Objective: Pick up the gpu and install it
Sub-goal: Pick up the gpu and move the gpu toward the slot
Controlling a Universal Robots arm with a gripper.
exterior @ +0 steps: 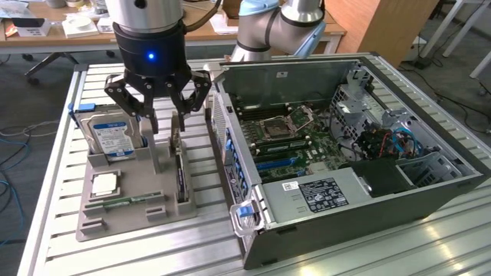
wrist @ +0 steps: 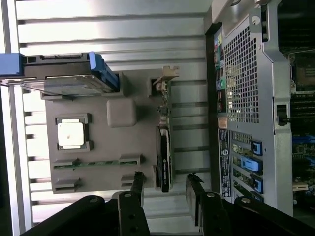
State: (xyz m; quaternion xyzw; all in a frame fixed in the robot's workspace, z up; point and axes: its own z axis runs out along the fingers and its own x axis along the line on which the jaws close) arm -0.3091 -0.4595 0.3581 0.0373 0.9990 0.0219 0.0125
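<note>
Note gripper (exterior: 167,118) spread open, holding nothing, hanging just above the grey fixture tray (exterior: 130,221). Find gpu (wrist: 165,152) standing on edge in the tray slot nearest the computer case (exterior: 345,195), bracket (wrist: 165,79) at the end toward the hard drive (exterior: 114,135). In the wrist view, see the card lined up between the two fingers (wrist: 139,181), untouched. Step in hand, probably: reach for the grasp. To do it well:
- Keep centred over the thin card and come down straight.
- Close on the flat faces, not the bracket.
- Grip near mid-length to avoid tilt.
- Lift straight out of the slot, no twisting.
- Stay clear of the raised block (wrist: 121,112) beside it and of the case wall.
</note>
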